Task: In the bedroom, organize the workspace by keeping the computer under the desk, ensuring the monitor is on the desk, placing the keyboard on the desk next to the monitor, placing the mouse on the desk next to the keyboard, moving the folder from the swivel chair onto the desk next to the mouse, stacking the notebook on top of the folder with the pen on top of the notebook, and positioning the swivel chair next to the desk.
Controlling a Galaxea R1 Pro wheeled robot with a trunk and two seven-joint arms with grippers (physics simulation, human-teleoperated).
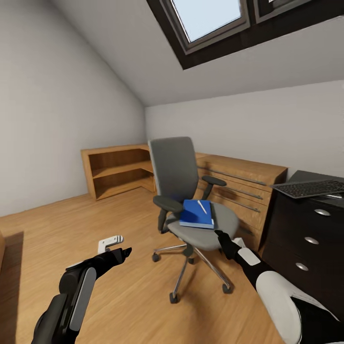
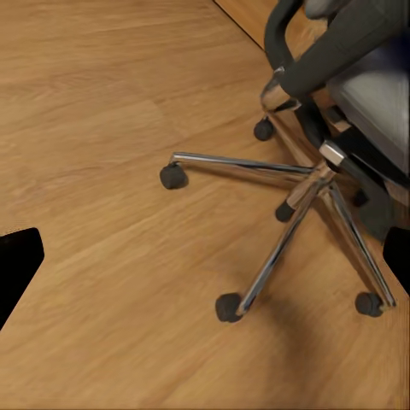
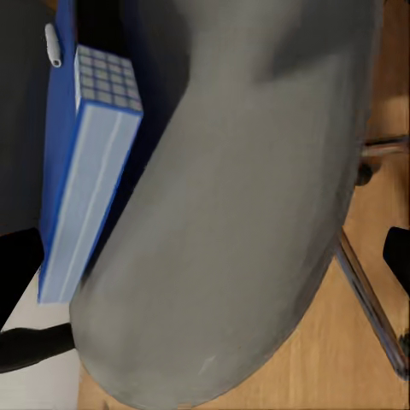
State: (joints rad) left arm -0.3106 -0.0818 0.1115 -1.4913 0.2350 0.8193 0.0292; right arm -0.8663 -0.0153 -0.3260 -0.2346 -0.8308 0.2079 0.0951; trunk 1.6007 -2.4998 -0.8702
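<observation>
The right wrist view reveals the blue folder's (image 3: 85,171) edge on the swivel chair (image 1: 203,224); right gripper (image 1: 220,235) state unclear.

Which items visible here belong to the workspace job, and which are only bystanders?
Job items:
swivel chair
blue stack on its seat
pen on top
keyboard

Bystanders:
wooden shelf
wooden drawer unit
skylight

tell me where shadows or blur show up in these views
Head view: soft shadow on the floor under the swivel chair, edges sharp. Left wrist view: faint shadow beside the chair's chrome base. Right wrist view: blue folder close and slightly soft, its shadow darkening the seat.
</observation>
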